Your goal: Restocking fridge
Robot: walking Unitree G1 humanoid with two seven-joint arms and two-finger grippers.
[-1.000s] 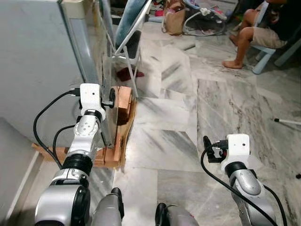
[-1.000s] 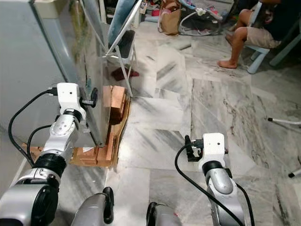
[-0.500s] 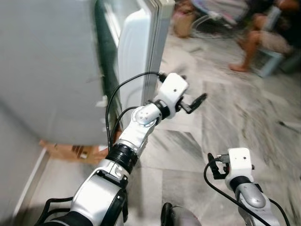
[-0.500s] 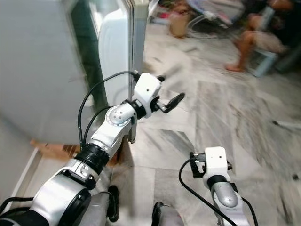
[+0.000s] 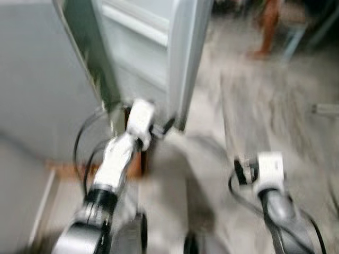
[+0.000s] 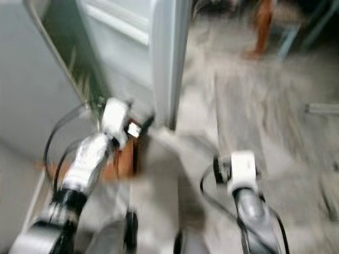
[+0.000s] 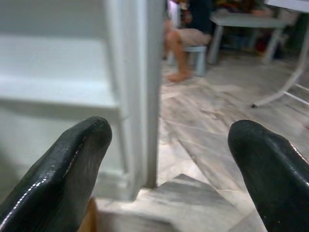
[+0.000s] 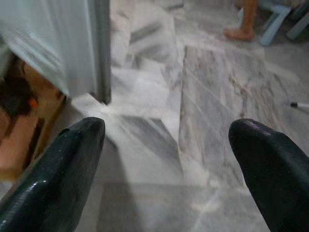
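Two grippers, both with fingers spread apart and empty. Left gripper (image 7: pixel 166 159) sits at centre left of the blurred head view, just beside the lower edge of the open fridge door (image 5: pixel 183 58), upper centre. Right gripper (image 8: pixel 166 164) hangs at lower right over the marble floor (image 8: pixel 207 121). A person's leg (image 7: pixel 181 46) appears in the background.

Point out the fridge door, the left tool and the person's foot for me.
fridge door (image 7: pixel 137 96): left wrist view, on its white outer edge.
left tool (image 7: pixel 171 159): left wrist view, midway between its two black fingertips, which stand apart.
person's foot (image 8: pixel 240 34): right wrist view, on the bare foot on the marble floor.
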